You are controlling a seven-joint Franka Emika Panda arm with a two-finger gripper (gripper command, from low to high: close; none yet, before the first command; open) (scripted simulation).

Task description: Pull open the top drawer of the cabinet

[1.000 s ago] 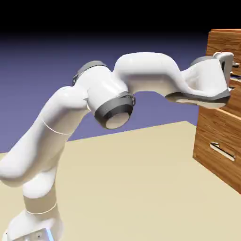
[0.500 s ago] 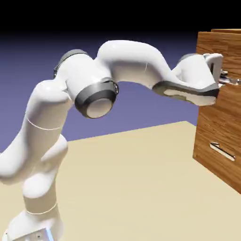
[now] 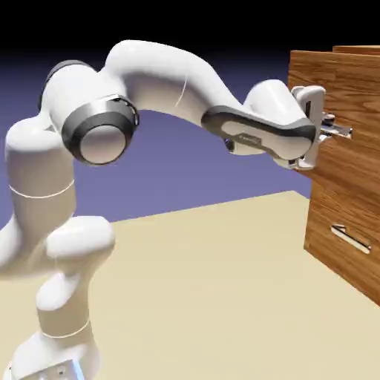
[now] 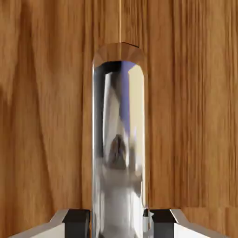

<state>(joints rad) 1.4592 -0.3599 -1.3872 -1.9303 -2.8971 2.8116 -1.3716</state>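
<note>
The white jointed robot arm [image 3: 148, 82] rises from the 7 o'clock corner of the exterior view and reaches toward 3 o'clock, ending at the tall reddish-brown wood-grain cabinet [image 3: 349, 245] on the right edge.

The upper wood-grain drawer front [image 3: 334, 89] stands forward of the cabinet face below it, so the top drawer is partly out. The lower wood-grain drawer front [image 3: 338, 223] sits flush, with its slim silver bar handle [image 3: 350, 239] at about 4 o'clock of the frame, well apart from the end effector.

The 2-finger end effector [image 3: 332, 130] is level, pointing at the upper drawer front, and its grey tips are closed on the slim silver bar handle of the top drawer [image 4: 119, 153].

In the hand view the bar runs from 6 o'clock toward 12 o'clock (the view is rolled with the hand) and fills the centre; 1 dark grey finger pad [image 4: 76, 222] shows on each side of it at the bottom edge, each touching the metal. Wood grain fills the rest of that view.

The pale beige table [image 3: 208, 297] carries the arm and cabinet.
</note>
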